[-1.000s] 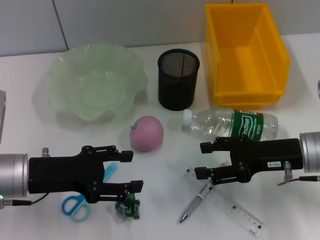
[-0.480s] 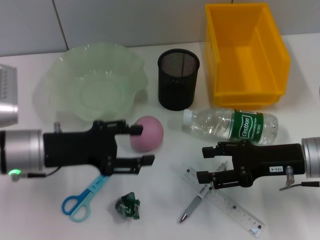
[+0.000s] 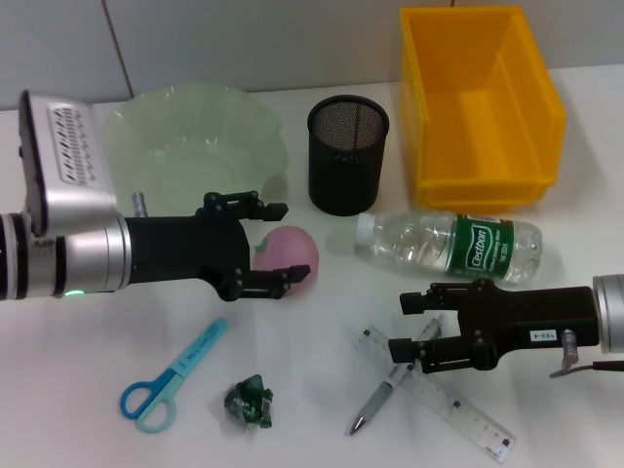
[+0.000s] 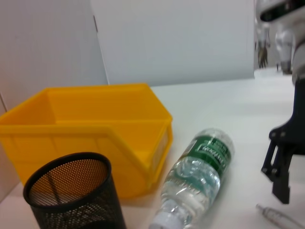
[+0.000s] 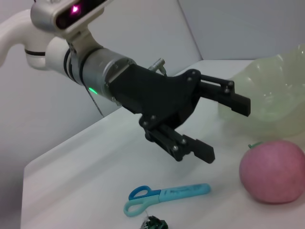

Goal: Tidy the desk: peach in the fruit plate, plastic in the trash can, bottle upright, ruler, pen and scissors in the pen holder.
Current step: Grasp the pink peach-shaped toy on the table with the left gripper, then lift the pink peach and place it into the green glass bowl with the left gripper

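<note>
Head view: left gripper (image 3: 281, 244) moved from near scissors (image 3: 168, 379) and plastic wrapper (image 3: 249, 403) to peach (image 3: 288, 259), fingers spread, tips beside fruit, not closed on it. Peach on desk (image 3: 312, 429), just below fruit plate (image 3: 190, 161). Likely first step: peach grasp. Right gripper (image 3: 414, 327) lowered slightly, spread over pen (image 3: 382, 395) and ruler (image 3: 434, 390). Bottle (image 3: 448, 244) lying flat.

Left wrist view: pen holder (image 4: 74, 195), yellow bin (image 4: 86, 129), toppled bottle.

Right wrist view: left gripper open, short of peach; nothing held.
</note>
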Tool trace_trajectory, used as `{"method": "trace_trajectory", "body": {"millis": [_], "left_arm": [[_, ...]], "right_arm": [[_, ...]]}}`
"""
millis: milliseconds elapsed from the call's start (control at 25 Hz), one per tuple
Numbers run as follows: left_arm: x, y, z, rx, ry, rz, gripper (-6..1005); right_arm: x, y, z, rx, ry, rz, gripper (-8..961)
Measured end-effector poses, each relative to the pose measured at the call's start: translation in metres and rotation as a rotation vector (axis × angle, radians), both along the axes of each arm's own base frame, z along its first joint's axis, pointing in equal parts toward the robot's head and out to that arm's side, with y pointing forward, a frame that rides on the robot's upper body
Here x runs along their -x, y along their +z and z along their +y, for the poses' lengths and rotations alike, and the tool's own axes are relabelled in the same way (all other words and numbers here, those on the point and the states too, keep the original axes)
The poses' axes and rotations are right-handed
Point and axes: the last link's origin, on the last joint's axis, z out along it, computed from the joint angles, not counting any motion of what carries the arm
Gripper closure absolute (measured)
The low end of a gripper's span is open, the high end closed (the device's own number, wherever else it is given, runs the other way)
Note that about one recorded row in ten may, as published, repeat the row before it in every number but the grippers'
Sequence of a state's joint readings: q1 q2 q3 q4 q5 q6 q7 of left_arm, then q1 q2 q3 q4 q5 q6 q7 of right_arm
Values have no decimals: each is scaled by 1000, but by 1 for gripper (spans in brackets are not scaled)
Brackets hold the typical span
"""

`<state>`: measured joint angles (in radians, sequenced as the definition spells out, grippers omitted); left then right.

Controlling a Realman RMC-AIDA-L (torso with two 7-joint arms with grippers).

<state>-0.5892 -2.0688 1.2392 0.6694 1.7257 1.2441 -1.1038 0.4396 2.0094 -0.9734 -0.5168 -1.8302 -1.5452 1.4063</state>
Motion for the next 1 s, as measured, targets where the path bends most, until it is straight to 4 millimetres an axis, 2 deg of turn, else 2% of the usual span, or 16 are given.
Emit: {"method": "trace_trajectory", "body": {"millis": [240, 520, 720, 1000], "left_arm": [[2, -8, 3, -39, -38, 55, 230], [4, -31, 6, -72, -62, 174, 232], [5, -38, 8, -96, -64, 219, 234], [7, -37, 13, -141, -23, 209, 236]], "right_arm": [[-3, 2, -1, -8, -13, -2, 152], [-5, 2, -3, -6, -19, -5, 153], [-6, 1, -3, -3, -20, -8, 154], [-6, 1, -3, -2, -20, -8, 155]]}}
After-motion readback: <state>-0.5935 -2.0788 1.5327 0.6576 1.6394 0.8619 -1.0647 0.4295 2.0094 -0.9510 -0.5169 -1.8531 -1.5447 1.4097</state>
